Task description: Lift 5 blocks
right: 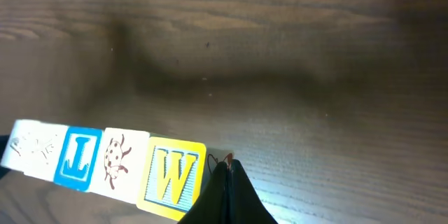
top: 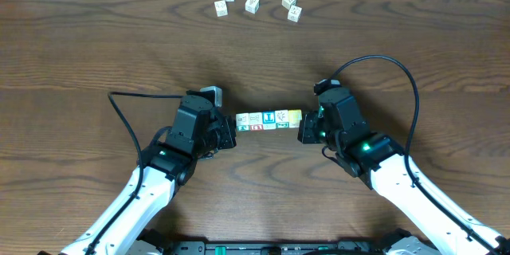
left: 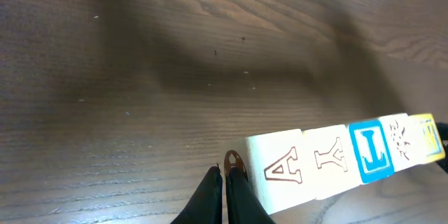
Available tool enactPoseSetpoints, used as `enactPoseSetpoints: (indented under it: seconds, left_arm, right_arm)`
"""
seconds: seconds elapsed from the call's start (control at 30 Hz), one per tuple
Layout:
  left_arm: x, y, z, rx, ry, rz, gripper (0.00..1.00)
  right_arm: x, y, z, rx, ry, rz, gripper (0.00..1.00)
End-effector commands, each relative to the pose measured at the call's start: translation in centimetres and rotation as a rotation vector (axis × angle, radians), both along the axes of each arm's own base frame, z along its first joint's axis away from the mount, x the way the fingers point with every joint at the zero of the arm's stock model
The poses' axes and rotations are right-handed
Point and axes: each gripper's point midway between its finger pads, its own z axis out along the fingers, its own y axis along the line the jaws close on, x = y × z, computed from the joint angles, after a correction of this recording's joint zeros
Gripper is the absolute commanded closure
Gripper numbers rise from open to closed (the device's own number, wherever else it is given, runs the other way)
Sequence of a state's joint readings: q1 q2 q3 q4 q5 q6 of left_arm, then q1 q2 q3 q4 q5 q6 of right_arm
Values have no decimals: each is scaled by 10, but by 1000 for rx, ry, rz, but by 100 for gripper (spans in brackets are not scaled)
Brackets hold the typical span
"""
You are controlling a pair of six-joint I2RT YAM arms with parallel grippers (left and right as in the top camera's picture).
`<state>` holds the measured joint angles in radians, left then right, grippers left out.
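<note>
At the fingertips, both pairs of fingers point(left: 210, 197) are pressed together. The left gripper point(top: 232, 124) and right gripper point(top: 304, 130) butt against opposite ends of the row of blocks point(top: 268, 119), which appears held well above the table point(top: 80, 56). The blocks look light, stiff and smooth-faced. Only end pressure holds them, so the row may buckle if the push drifts off-axis. The spare cubes point(top: 255, 4) lie well apart.

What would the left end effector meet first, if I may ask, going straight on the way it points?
Probably the bare table, though depth is unclear: the left end effector points past the A block, which sits beside its tip.
</note>
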<state>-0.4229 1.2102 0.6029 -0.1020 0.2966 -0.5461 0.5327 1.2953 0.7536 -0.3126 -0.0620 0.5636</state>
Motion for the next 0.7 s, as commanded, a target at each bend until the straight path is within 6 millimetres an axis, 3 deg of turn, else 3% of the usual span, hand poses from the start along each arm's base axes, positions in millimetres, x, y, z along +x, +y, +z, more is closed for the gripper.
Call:
enactPoseSetpoints:
  seconds: [0.0,0.67]
  left_arm:
    - [-25,-52,28,-160,7,-218,93]
    - [-25,-52,21,-154,32,-215,93]
  right_arm:
    - [-46,73,27,246,93,300,99]
    - [-49,72,22,255,139,264,99]
